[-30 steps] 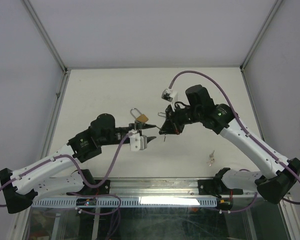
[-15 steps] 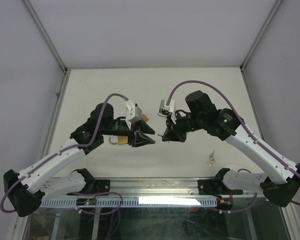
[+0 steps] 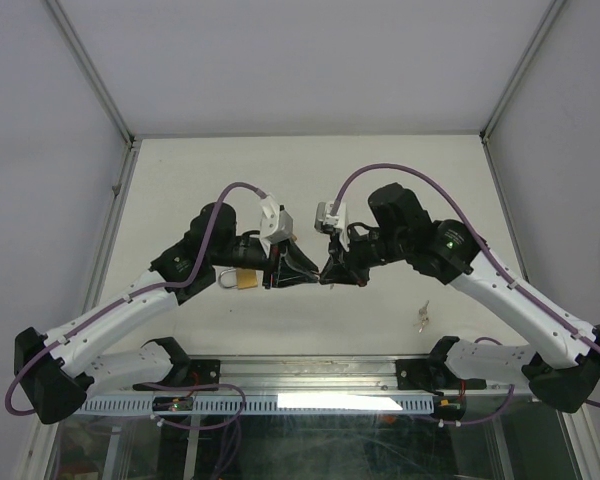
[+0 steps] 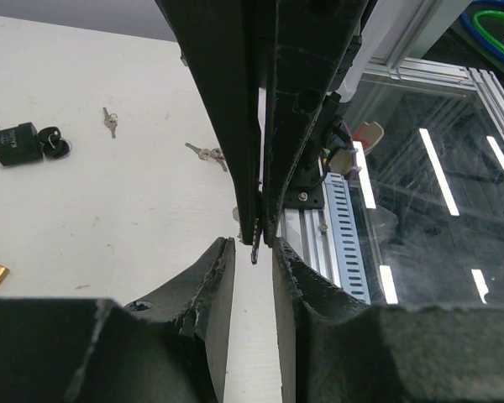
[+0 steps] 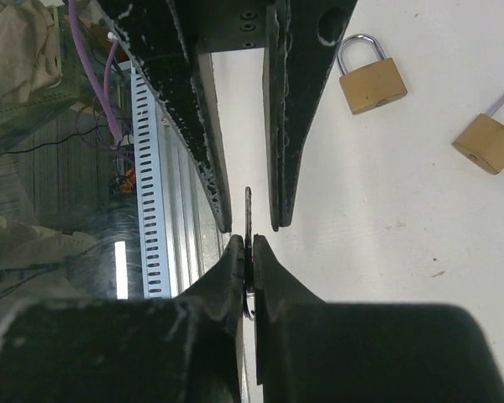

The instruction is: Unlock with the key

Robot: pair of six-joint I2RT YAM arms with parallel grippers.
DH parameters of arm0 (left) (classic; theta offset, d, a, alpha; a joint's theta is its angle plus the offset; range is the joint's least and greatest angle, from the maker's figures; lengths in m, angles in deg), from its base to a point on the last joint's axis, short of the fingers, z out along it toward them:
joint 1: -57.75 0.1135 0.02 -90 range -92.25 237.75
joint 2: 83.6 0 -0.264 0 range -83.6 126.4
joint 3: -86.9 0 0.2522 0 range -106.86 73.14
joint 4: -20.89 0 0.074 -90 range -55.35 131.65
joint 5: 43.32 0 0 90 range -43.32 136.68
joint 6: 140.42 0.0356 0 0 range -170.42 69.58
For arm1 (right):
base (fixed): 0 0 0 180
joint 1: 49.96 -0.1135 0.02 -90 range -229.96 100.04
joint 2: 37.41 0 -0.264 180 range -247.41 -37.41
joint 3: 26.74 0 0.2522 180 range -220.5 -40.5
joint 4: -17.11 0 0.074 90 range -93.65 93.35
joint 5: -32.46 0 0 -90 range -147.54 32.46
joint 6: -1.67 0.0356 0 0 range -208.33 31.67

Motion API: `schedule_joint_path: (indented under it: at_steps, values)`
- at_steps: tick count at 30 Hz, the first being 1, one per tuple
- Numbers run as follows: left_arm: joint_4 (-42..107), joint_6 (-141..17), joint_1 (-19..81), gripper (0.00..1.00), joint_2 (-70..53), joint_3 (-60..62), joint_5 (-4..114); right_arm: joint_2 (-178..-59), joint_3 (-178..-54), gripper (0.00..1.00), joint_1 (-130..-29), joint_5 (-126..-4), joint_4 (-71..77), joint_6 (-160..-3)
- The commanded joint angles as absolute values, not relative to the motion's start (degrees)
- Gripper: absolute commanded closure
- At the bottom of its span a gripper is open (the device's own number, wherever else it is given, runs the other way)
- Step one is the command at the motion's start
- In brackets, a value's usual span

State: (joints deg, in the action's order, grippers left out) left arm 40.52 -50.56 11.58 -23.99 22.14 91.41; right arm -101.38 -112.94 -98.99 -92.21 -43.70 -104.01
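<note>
We judge this to be a handover of the key [image 5: 248, 210] in mid-air, well short of any unlocking: the two arms meet tip to tip above the worktop [image 3: 400, 180], and neither grip has a lock in it. The right fingers [image 5: 233, 273] are clamped shut on the key, which we see edge-on as a thin dark strip standing out beyond their tips. The left fingers [image 4: 212, 281] stand partly open, one on each side of that strip. A sliver of worktop shows on both sides of it, so we read them as around the key and not yet touching it. As we see it, the next move calls for the left fingers to close squarely on the free end without knocking it askew, and only then for the right fingers to let go. A key this thin could twist or drop if the release came first. The locks all lie on the worktop below: two brass padlocks [image 5: 371, 81] in the right wrist view, and a black padlock [image 4: 17, 143] and some loose keys [image 4: 206, 154] in the left wrist view. We cannot tell which padlock this key fits, so where it should go after the handover is uncertain
</note>
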Motion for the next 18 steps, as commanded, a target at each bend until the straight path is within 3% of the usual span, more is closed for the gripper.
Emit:
schedule_joint_path:
  at_steps: [1,3,7,12,13,14,16,17,18]
  values:
    - [36.55,-49.94,11.12,0.77,-25.16,19.56,90.83,-100.63,-115.39,1.00,-99.51,-91.35,-41.30,-105.44]
    - [36.66,-48.22,10.90,0.79,-25.20,19.83,91.94,-100.89,-115.41,1.00,-99.52,-91.32,-41.24,-105.45]
    - [36.72,-47.89,10.12,1.00,-24.69,20.02,92.30,-101.22,-115.82,1.00,-99.60,-91.27,-41.02,-105.46]
    - [36.37,-47.62,10.11,1.00,-25.71,20.36,89.48,-99.78,-115.41,1.00,-99.57,-89.72,-39.51,-103.87]
    - [35.14,-49.03,10.12,1.00,-26.24,20.63,87.12,-99.03,-114.75,0.93,-99.60,-88.33,-38.79,-102.56]
    - [33.69,-50.86,10.24,1.00,-26.70,21.00,85.23,-98.10,-113.90,0.80,-99.49,-86.86,-38.23,-101.40]
    - [30.63,-54.62,10.77,1.00,-27.01,21.61,83.01,-94.97,-110.28,0.41,-99.17,-82.58,-35.23,-97.33]
    - [29.30,-56.89,11.17,1.00,-26.94,21.81,82.69,-93.13,-107.88,0.13,-98.84,-80.55,-32.62,-95.01]
    - [28.04,-58.95,11.47,1.00,-26.92,22.21,82.57,-91.35,-106.17,0.02,-98.21,-80.17,-30.61,-93.00]
